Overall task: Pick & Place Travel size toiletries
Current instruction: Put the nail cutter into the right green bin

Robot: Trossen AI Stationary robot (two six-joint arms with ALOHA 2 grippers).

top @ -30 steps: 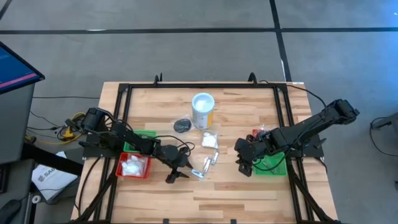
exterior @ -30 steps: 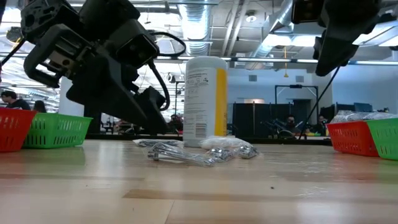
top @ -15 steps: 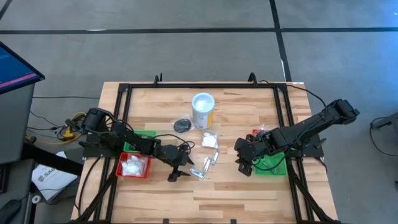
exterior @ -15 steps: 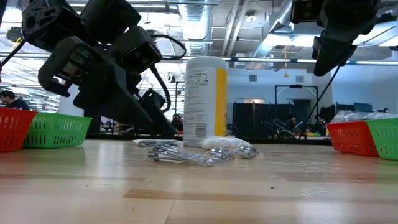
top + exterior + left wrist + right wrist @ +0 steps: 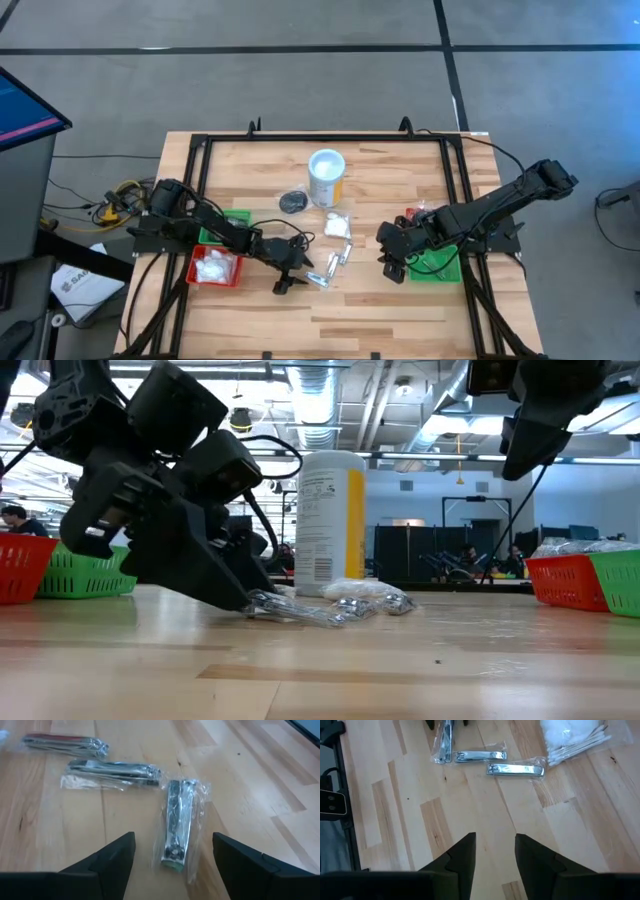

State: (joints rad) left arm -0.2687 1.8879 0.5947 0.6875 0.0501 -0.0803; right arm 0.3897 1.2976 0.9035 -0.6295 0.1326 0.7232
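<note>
- A wrapped nail clipper [image 5: 178,822] lay on the wooden table [image 5: 400,310], near its middle, in a clear plastic sleeve.
- The left gripper [image 5: 172,857] stood low over this clipper with its fingers [image 5: 107,857] wide apart, one on each side of the clipper and not touching it.
- Two more wrapped clippers [image 5: 114,770] lay just beyond the first one, side by side.
- In the high view the three clippers [image 5: 330,265] made a small group, and a packet of cotton swabs [image 5: 337,225] lay just behind them.
- A flat black round item in a clear bag lay beside the white canister [image 5: 326,176], which stood upright behind the packet.
- In the low view the left gripper [image 5: 240,595] was down at the table surface, next to the silvery clippers [image 5: 300,608].
- The right gripper [image 5: 393,262] hung above the table, well apart from the clippers, with its fingers [image 5: 462,855] a little apart and holding nothing.
- A red tray [image 5: 192,274] with white items and a green tray [image 5: 238,215] stood at the left side.
- Another green tray [image 5: 440,268] stood at the right side, under the right arm.
</note>
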